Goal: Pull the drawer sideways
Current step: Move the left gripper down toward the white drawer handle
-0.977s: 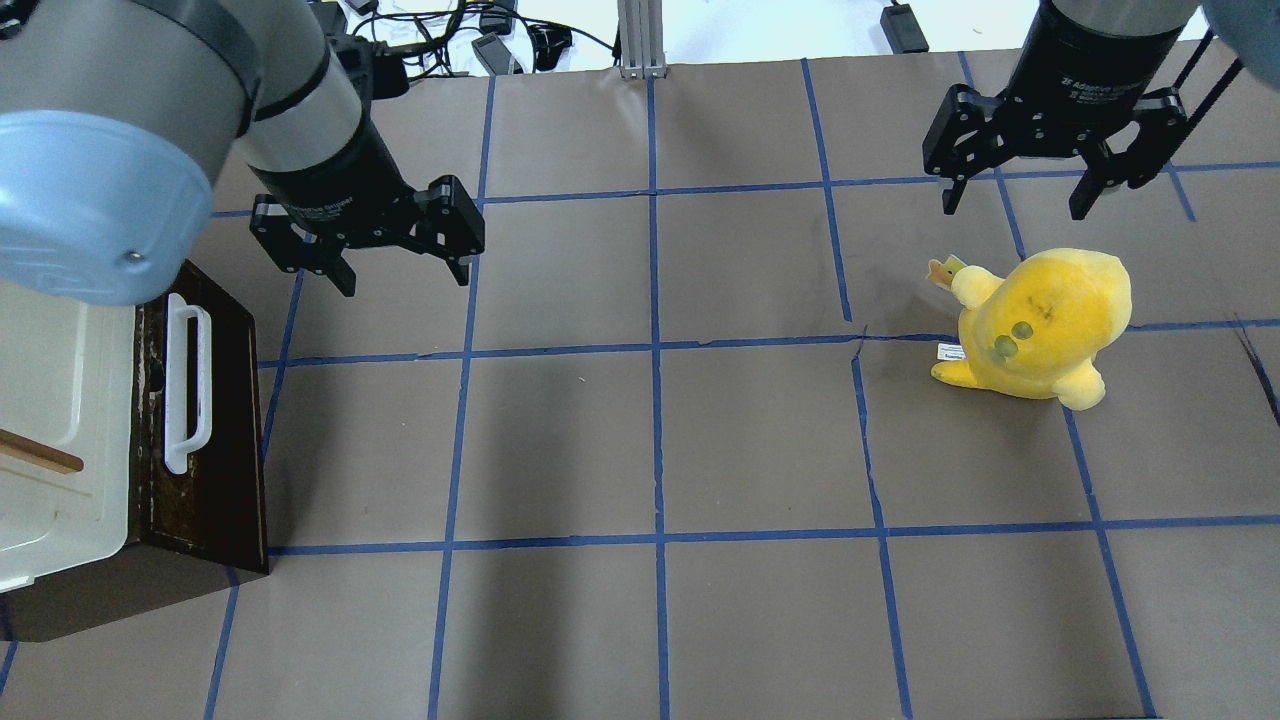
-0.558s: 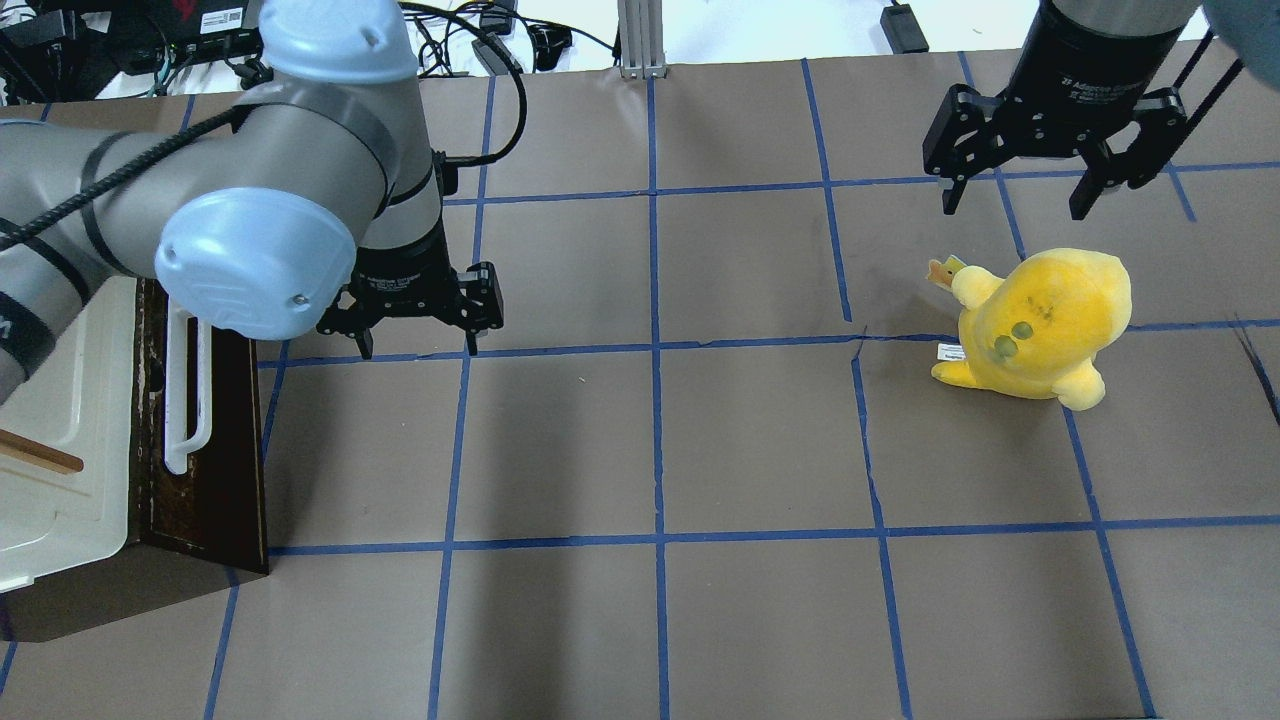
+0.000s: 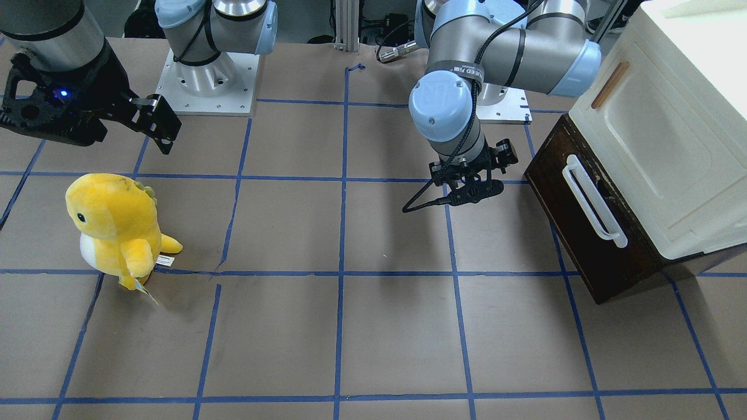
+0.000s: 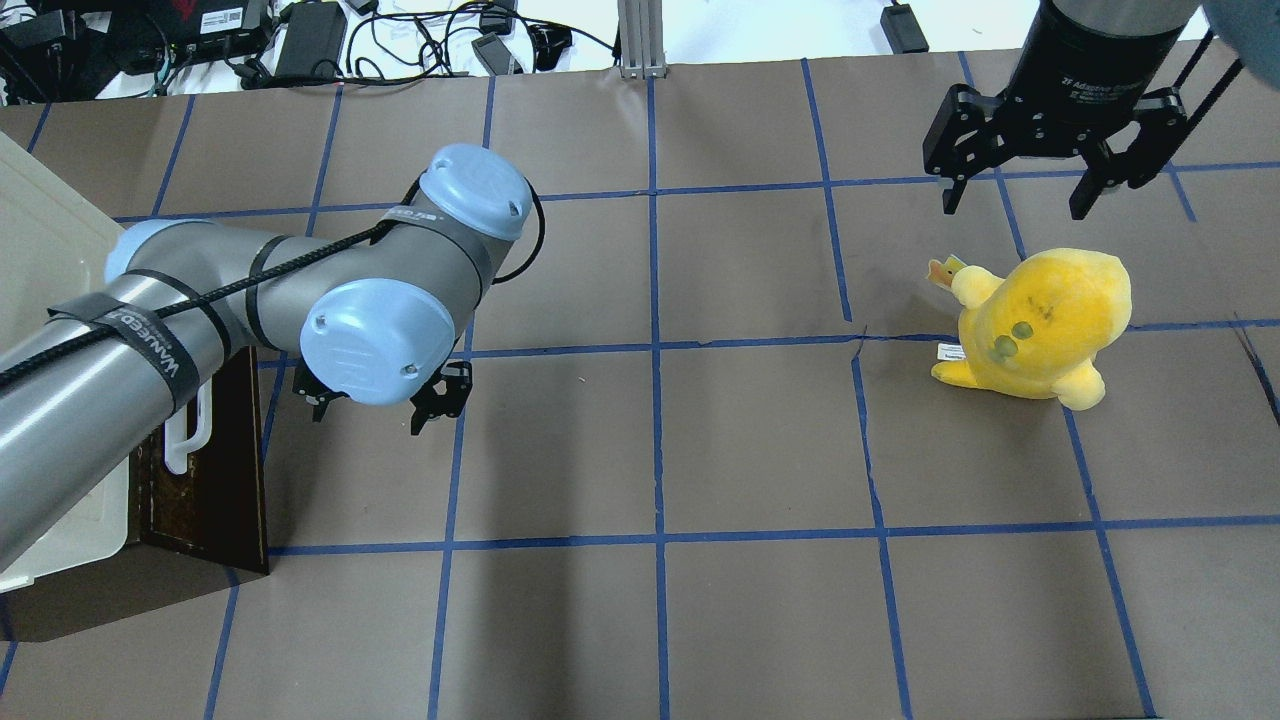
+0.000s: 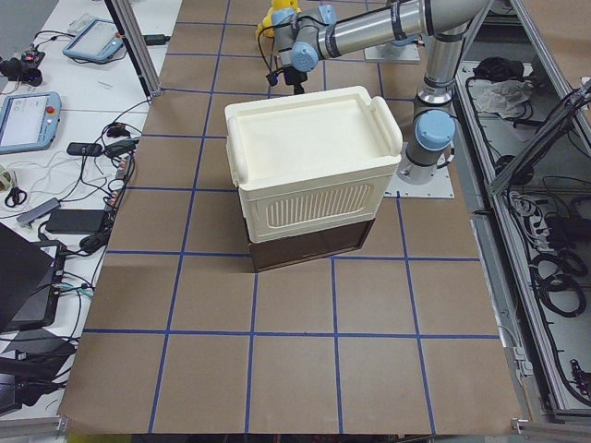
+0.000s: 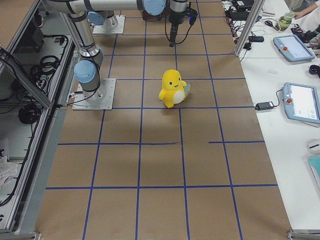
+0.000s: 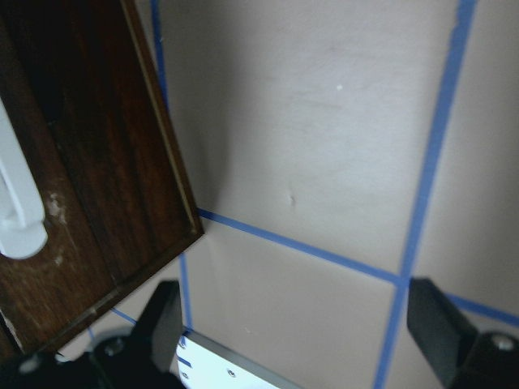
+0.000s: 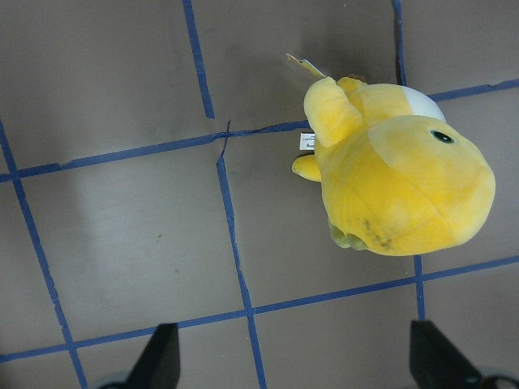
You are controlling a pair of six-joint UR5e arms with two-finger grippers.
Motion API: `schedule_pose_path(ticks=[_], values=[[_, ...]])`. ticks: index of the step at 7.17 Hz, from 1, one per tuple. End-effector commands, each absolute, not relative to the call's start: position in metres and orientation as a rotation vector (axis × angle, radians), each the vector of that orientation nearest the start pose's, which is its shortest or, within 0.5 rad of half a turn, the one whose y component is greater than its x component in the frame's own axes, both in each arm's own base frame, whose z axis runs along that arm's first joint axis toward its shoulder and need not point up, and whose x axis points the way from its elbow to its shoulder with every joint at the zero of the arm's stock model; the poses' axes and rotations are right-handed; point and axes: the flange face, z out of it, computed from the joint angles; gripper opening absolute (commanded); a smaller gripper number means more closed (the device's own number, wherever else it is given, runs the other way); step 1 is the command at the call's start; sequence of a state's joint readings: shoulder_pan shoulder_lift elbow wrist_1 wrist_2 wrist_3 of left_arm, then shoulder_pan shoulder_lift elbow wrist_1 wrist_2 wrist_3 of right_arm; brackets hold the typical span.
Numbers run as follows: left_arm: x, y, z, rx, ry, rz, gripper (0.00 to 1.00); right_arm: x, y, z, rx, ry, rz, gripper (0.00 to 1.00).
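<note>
The drawer (image 3: 589, 256) has a dark brown front and a long white bar handle (image 3: 592, 201), and sits shut under a cream cabinet (image 3: 671, 146). It also shows in the overhead view (image 4: 235, 450) and the left wrist view (image 7: 89, 162). My left gripper (image 4: 370, 412) is open and empty. It hangs low over the table just beside the drawer front, apart from the handle (image 7: 20, 219). Its fingers (image 7: 158, 324) frame bare table. My right gripper (image 4: 1013, 205) is open and empty, high above a yellow plush (image 4: 1040, 320).
The yellow plush toy (image 3: 114, 221) stands on the brown paper table with blue tape lines, far from the drawer. The cream cabinet (image 5: 314, 166) stands on the table on my left side. Cables and devices lie beyond the table's edge (image 4: 300, 40).
My left arm has swung and lowered, carrying its open gripper down the overhead view to beside the middle of the drawer front. The right arm, the plush and the drawer have not moved.
</note>
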State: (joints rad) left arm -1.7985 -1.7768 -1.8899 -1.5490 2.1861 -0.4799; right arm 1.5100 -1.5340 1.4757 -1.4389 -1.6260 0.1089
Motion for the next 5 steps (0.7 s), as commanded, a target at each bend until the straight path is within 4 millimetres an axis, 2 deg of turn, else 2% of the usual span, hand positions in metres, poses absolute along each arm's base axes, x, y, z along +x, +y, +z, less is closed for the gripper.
schedule_pose_path(ticks=[1, 5], values=[[-0.163, -0.436, 0.231, 0.025, 2.101, 0.320, 1.00, 0.097, -0.506, 0.504, 0.269, 3.185, 0.116, 1.00], [-0.151, -0.455, 0.211, 0.187, 1.869, 0.262, 1.00, 0.097, -0.506, 0.504, 0.269, 3.185, 0.116, 1.00]])
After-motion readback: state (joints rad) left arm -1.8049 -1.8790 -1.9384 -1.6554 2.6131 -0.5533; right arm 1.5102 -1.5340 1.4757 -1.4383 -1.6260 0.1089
